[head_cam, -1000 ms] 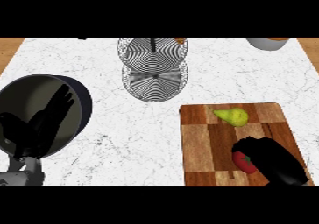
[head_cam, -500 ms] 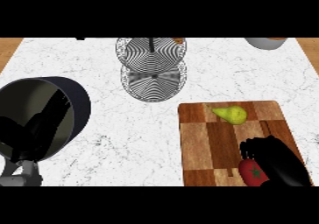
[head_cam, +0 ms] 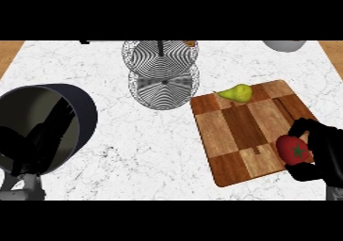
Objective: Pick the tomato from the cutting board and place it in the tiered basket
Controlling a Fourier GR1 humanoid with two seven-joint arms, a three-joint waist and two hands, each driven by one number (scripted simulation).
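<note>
white marble counter (head_cam: 133,155); wooden cutting board (head_cam: 237,132); wood floor (head_cam: 4,54) beyond edges.

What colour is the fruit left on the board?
Yellow-green: a pear at the cutting board's far edge, head view.

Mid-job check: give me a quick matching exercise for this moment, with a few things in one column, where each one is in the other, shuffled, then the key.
Things
1. tomato
2. pear
3. tiered basket
4. dark pot

Places
A. far end of the cutting board
B. left side of the counter, behind the left hand
C. inside the curled right hand
D. far middle of the counter

Pairs: 1-C, 2-A, 3-D, 4-B
</note>
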